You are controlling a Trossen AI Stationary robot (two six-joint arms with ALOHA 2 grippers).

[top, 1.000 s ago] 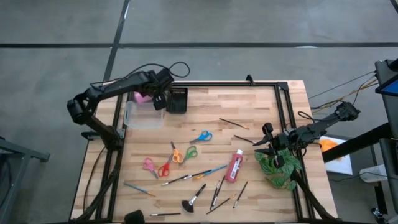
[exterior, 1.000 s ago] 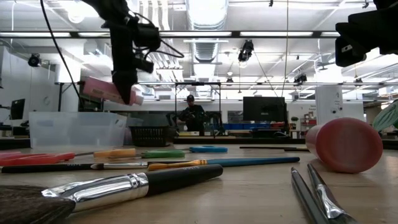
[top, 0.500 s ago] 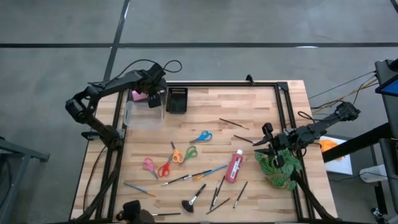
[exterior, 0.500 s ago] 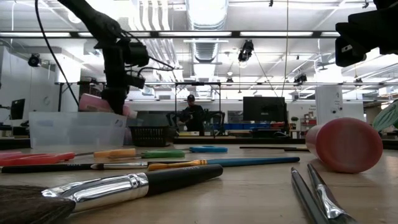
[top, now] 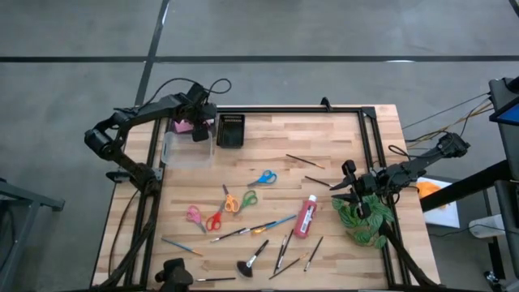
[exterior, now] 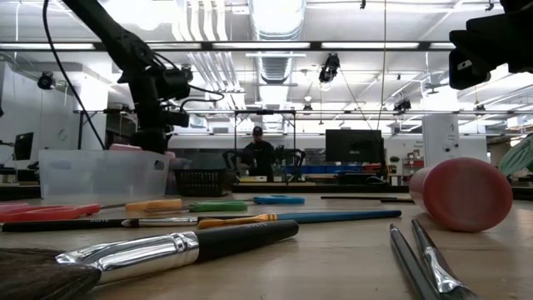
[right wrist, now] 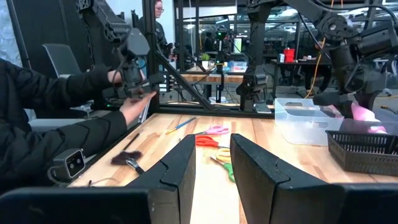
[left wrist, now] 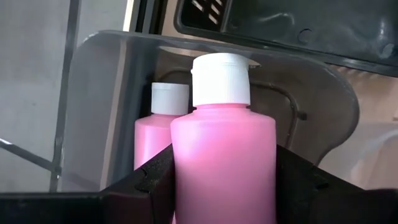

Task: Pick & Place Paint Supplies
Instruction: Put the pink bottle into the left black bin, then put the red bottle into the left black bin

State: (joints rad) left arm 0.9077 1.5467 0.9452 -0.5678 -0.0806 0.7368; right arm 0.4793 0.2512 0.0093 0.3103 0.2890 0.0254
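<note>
My left gripper [top: 197, 128] is at the table's far left, down in the clear tub [top: 186, 152], shut on a pink paint bottle [left wrist: 224, 155] with a white cap [left wrist: 221, 78]. A second pink bottle [left wrist: 160, 134] lies in the tub right beside it. The red tube [top: 306, 216], several brushes [top: 253, 229] and the scissors [top: 262, 178] lie flat on the wooden table. My right gripper [top: 347, 185] hangs over the table's right side by the green plant [top: 365, 217], slightly open with nothing between its fingers. My left gripper pinches the bottle's pink body [left wrist: 186, 180] between its two fingers [left wrist: 152, 186], one on each side, below the shoulder. The fingers slant steeply down from above. The capped end reaches past the fingertips into the tub. Whether the bottle touches the tub's floor cannot be seen.
A black mesh tray [top: 230, 130] stands just right of the tub. A dark metal frame [top: 369, 146] borders the table's far and right sides. A person's sleeve and hand [right wrist: 134, 102], holding a dark device, are at the table's near left corner.
My left gripper has moved toward the table's far left corner and down, turning as it went. It has carried the pink bottle from above the tub's rim down inside the tub. The right arm has kept still.
</note>
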